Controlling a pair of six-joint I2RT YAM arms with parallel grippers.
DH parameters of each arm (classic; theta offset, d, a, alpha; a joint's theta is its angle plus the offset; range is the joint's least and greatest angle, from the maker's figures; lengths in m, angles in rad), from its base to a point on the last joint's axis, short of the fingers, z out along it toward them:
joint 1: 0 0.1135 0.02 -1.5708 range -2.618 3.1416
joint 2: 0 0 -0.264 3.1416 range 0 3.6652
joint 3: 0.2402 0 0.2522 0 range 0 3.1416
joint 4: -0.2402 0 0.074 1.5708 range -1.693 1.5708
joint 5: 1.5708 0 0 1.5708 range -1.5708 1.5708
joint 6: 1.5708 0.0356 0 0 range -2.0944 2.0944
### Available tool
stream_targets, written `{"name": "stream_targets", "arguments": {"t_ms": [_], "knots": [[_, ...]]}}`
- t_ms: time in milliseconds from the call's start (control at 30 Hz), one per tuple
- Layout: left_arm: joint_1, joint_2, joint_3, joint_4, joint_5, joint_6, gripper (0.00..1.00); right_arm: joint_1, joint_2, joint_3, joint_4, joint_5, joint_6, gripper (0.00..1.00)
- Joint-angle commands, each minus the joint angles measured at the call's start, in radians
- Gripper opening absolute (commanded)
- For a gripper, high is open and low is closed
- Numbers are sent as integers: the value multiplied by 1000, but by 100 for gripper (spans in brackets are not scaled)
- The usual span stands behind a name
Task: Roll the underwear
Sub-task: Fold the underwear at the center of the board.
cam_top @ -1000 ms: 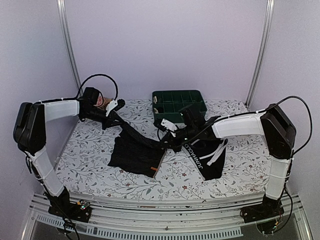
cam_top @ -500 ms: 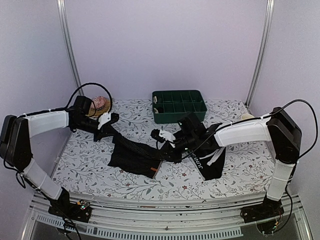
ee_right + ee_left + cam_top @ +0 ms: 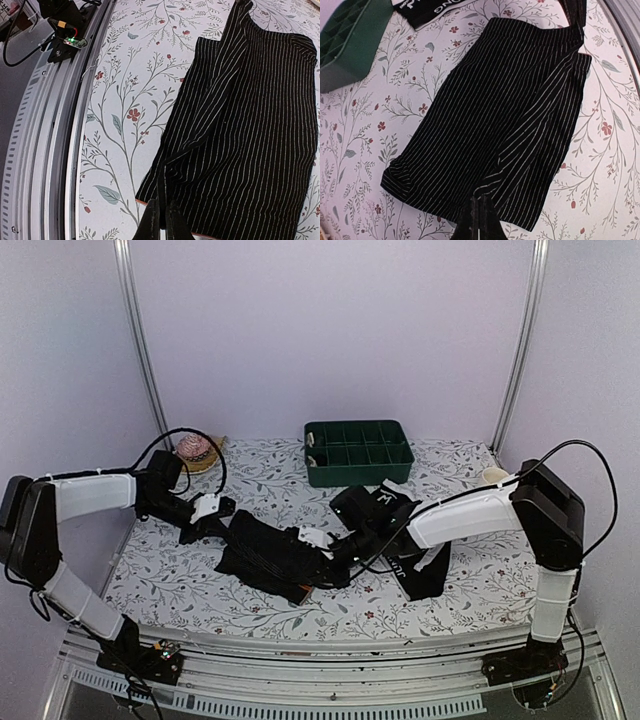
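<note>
**Top view.** The pinstriped briefs [image 3: 268, 552] lie spread on the desk [image 3: 160, 570], left of centre. Their long axis runs roughly from 10 to 4 o'clock. The left pincer [image 3: 222, 520] is closed to a sliver on the 10 o'clock edge. The right pincer [image 3: 318, 552] nips the opposite hem, its fingers likewise pressed together. In each wrist view the cloth extends toward 12 o'clock from the fingertips. The lettered briefs [image 3: 425, 565] lie at 3 o'clock, ungripped. Rolling probably proceeds along this axis, and the right pincer is nearer the front edge.
</note>
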Motion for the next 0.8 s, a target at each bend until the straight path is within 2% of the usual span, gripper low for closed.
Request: {"name": "stream_targets", "arguments": {"t_ms": [0,233,400,467,500,533,567,700,767], "knots": [[-1,-34,-32,-57,-3,95,0,25,30,36,-30,6,-17,2],[-10,-48,-74,-58,-24,133,0,44,62,57,-70,18,-38,2],[-11,-47,-84,-57,-40,142,4,60,77,61,-90,17,-51,2],[-12,-50,-87,-66,-39,150,9,71,79,64,-98,26,-63,2],[-12,-51,-88,-73,-39,158,16,75,81,66,-102,31,-69,3],[-12,-52,-87,-82,-38,165,27,80,83,68,-109,33,-74,5],[-11,-54,-86,-92,-38,174,34,85,83,68,-112,34,-80,10],[-8,-68,-82,-114,-40,186,46,94,80,67,-117,21,-95,36],[-5,-73,-80,-119,-43,193,49,97,76,70,-124,13,-98,43]]}}
